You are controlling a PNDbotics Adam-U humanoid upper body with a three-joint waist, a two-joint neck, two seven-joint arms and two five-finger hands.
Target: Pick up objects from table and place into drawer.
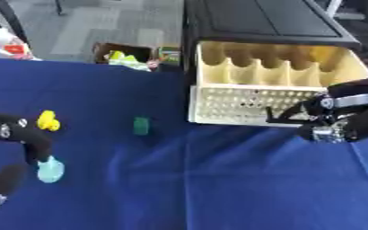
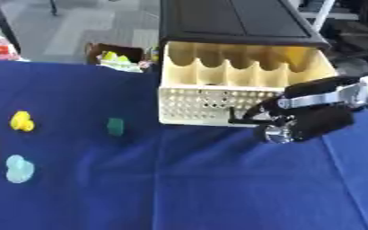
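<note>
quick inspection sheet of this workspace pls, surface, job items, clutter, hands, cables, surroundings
surface: table under a blue cloth, lightly creased
job's things: cream drawer pulled open from a black cabinet; yellow toy, green toy and light blue toy lie apart on the cloth
clutter: nothing seen on the cloth besides those
robot hands: left robot hand at the left edge, raised clear of the light blue toy, fingers wide open; right robot hand at the drawer's front right, fingers curled, nothing seen held
cables: nothing seen
surroundings: box with yellow-green contents behind the table; grey floor
</note>
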